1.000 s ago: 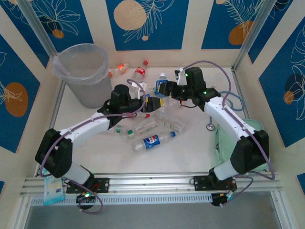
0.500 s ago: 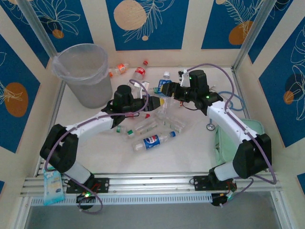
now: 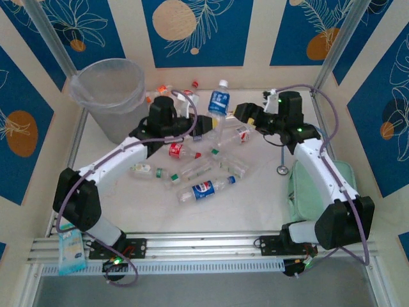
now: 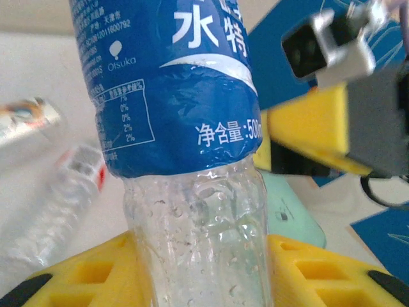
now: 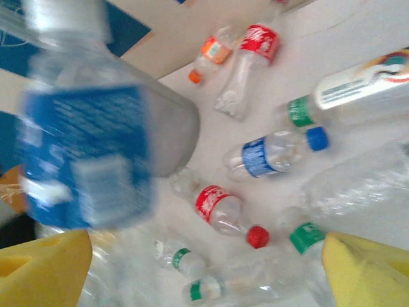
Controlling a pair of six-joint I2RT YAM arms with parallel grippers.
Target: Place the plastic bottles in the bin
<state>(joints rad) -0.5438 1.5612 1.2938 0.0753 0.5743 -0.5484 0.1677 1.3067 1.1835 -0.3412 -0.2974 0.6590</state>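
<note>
"Otsuka", "水特" on blue-labelled bottle (image 4: 172, 96)

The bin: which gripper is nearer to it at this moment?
Left. The left gripper, shut on a blue-label bottle, is a little to the right of the bin; the right gripper, open, is farther right, beyond that bottle.

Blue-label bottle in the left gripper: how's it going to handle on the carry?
Probably light: the blue-label bottle looks empty, just wet inside its clear wall. Thin plastic likely dents where the left gripper squeezes. Gripped low, with most of its length standing above the grip, it may tilt or slip in a fast swing.
</note>
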